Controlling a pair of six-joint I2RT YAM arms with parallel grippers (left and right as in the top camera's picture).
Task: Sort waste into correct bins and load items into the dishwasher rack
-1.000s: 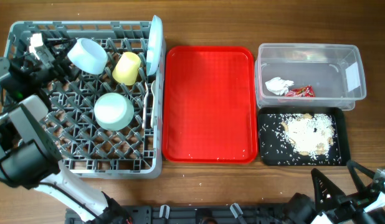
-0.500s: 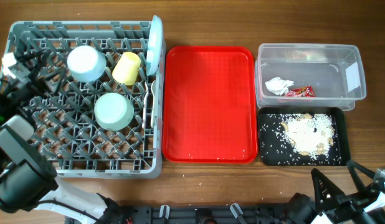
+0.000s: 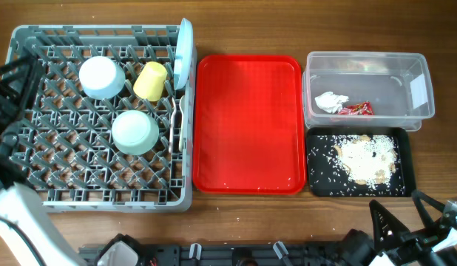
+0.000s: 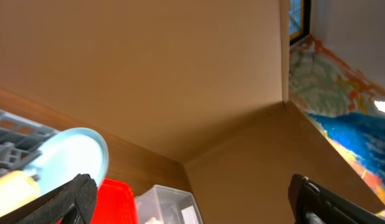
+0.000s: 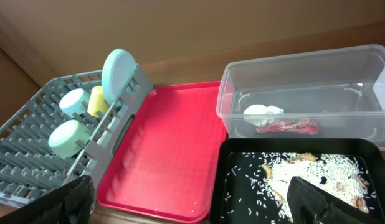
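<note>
Overhead, the grey dishwasher rack left of the red tray holds the plate, two bowls and yellow cup, while right of it the clear tub holds the napkin and wrapper, the black tray holds rice, and the left gripper and right gripper are spread wide, holding nothing.

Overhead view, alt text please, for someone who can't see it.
A grey rack on the left holds two bowls, a yellow cup and an upright plate; a red tray sits in the middle. On the right, a clear tub holds a napkin and wrapper, with a black tray of rice beside it.
</note>
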